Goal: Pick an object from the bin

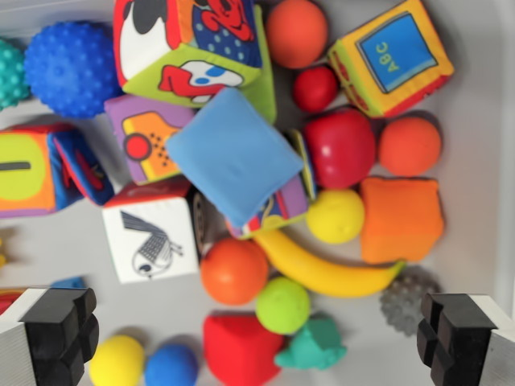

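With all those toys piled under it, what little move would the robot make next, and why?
Probably straight down. The gripper is open, its fingers apart at the bottom corners of the wrist view, holding nothing. The green ball lies about midway between them, on top and not covered by other toys, so lowering onto it looks like the simplest pick.

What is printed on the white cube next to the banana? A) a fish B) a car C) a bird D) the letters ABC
C: the white cube shows a black line drawing of a bird with a striped wing, and the banana lies off to the wrist view's right of it, past an orange ball.
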Robot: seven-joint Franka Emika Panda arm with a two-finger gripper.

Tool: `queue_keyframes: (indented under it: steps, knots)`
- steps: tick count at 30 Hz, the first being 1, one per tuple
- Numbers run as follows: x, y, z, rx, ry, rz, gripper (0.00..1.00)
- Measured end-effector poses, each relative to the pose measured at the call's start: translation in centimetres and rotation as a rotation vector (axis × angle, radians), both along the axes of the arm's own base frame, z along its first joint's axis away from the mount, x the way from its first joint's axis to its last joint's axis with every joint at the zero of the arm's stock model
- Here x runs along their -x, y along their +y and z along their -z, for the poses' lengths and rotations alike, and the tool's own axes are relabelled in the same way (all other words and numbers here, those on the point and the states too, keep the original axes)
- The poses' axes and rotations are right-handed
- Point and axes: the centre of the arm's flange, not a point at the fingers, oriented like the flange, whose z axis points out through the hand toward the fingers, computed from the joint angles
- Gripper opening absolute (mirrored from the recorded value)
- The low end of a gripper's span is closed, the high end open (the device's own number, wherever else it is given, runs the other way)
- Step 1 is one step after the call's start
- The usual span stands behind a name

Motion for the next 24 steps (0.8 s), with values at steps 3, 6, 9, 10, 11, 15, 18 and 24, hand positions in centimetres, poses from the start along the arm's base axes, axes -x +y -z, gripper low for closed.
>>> queue_keyframes:
  steps: [3,6,9,10,11,15,18,24]
  knots:
    - [0.00,0.00,0.00,0.000,0.000,0.000,1.00]
    - [0.00,0.00,0.00,0.000,0.000,0.000,1.00]
    - [0.00,0.00,0.00,0.000,0.000,0.000,1.00]
    - [0.00,0.00,0.00,0.000,0.000,0.000,1.00]
    - [0.00,0.00,0.00,0.000,0.000,0.000,1.00]
    - [0.01,0.03,0.02,0.000,0.001,-0.001,1.00]
    - [0.02,0.14,0.11,0.000,0.002,-0.003,1.00]
    - [0.01,0.62,0.49,-0.001,0.005,-0.013,1.00]
